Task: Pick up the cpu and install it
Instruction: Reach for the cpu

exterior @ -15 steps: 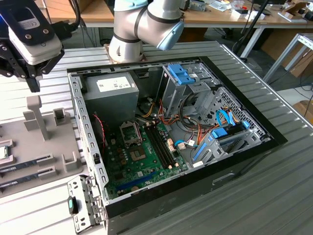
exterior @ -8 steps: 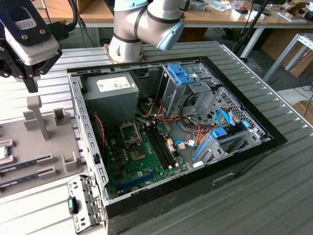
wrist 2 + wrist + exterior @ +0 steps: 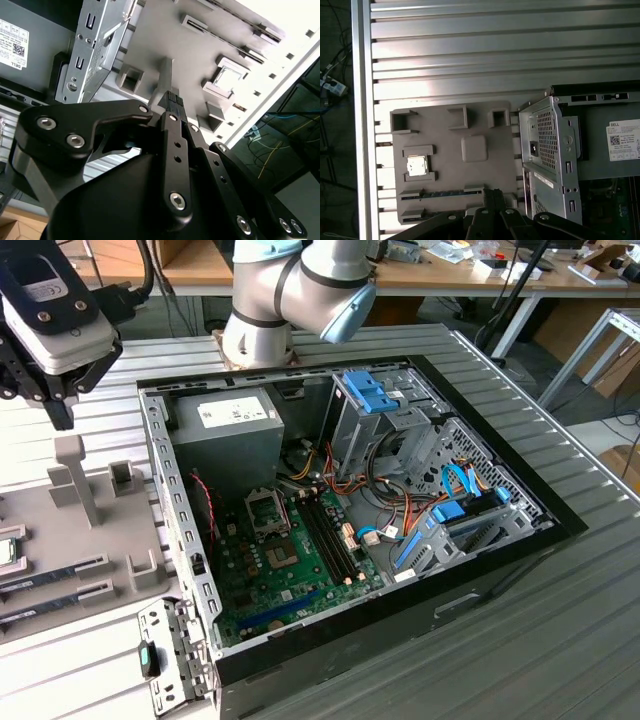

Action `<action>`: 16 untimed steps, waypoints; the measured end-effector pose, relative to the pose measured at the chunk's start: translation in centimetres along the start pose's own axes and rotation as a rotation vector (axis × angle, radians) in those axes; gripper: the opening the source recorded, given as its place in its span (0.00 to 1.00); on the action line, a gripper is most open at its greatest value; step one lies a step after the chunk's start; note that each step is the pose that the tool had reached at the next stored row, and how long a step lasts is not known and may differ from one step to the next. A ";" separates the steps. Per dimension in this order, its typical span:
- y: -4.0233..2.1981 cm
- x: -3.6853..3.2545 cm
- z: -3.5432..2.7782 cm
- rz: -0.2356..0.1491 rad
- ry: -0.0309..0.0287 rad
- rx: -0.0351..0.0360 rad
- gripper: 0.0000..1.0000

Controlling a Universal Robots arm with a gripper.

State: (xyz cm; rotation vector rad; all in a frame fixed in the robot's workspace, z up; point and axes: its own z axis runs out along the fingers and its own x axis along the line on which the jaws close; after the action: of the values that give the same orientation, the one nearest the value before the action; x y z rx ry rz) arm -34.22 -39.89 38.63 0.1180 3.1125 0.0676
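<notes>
The cpu (image 3: pixel 417 165), a small square chip with a bright metal lid, lies flat in a square recess of the grey holder tray (image 3: pixel 475 122). It also shows in the second wrist view as the cpu (image 3: pixel 227 77) and at the exterior view's left edge as the cpu (image 3: pixel 5 552). My gripper (image 3: pixel 60 418) hangs above the tray's far part, well apart from the chip. Both wrist views show the gripper (image 3: pixel 172 96) (image 3: pixel 492 192) with its black fingers pressed together and nothing between them.
Memory sticks (image 3: pixel 442 194) lie in slots of the tray near the cpu. To the exterior view's right of the tray stands the open computer case (image 3: pixel 160 470), with a green motherboard (image 3: pixel 300 580), a grey power supply (image 3: pixel 225 435) and blue drive brackets (image 3: pixel 365 390). Grey posts (image 3: pixel 75 475) rise from the tray.
</notes>
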 end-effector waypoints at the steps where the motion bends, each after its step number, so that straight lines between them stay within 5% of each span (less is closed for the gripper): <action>1: -0.01 0.07 0.00 0.000 0.0000 0.0000 0.11; 16: -0.07 0.85 0.05 0.000 0.0000 0.0000 0.11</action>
State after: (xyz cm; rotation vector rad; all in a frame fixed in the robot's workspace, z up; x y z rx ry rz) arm -35.06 -39.89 38.55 0.1180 3.1124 0.0676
